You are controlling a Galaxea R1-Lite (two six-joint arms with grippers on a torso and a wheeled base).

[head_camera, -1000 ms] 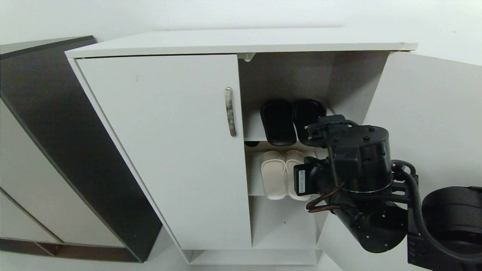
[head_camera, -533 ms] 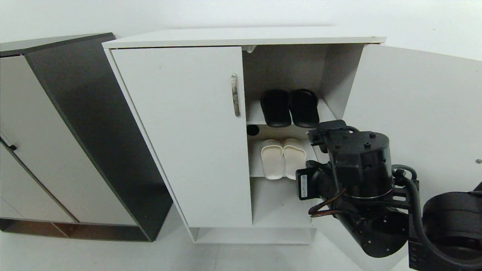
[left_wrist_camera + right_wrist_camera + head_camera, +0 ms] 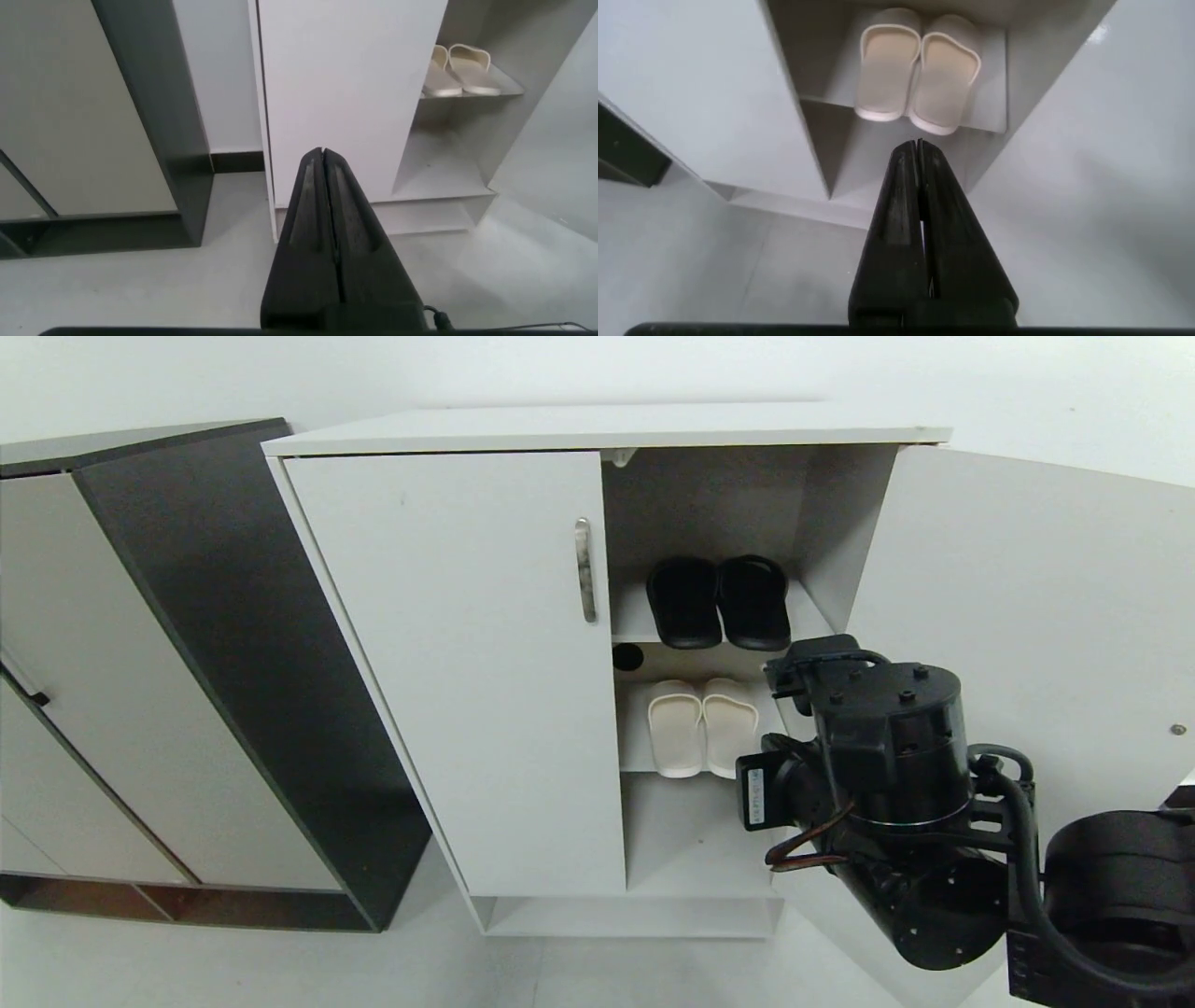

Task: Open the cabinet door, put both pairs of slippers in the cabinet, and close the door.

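Observation:
The white cabinet (image 3: 597,429) has its left door (image 3: 467,663) shut and its right door (image 3: 1018,635) swung wide open. Black slippers (image 3: 717,602) lie side by side on the upper shelf. Cream slippers (image 3: 702,726) (image 3: 918,71) (image 3: 461,69) lie on the middle shelf. My right arm (image 3: 887,775) hangs in front of the open side, below the shelves. My right gripper (image 3: 920,154) is shut and holds nothing, a little out from the cream pair. My left gripper (image 3: 322,159) is also shut and empty, low before the shut door.
A dark-sided cabinet (image 3: 233,663) stands close to the left of the white one. The bottom compartment (image 3: 695,840) holds nothing. Bare light floor (image 3: 234,271) spreads in front. The open door blocks the right side.
The head camera has drawn back from the cabinet, so the whole cabinet looks smaller. The right arm keeps about the same place in the picture. The slippers have not moved.

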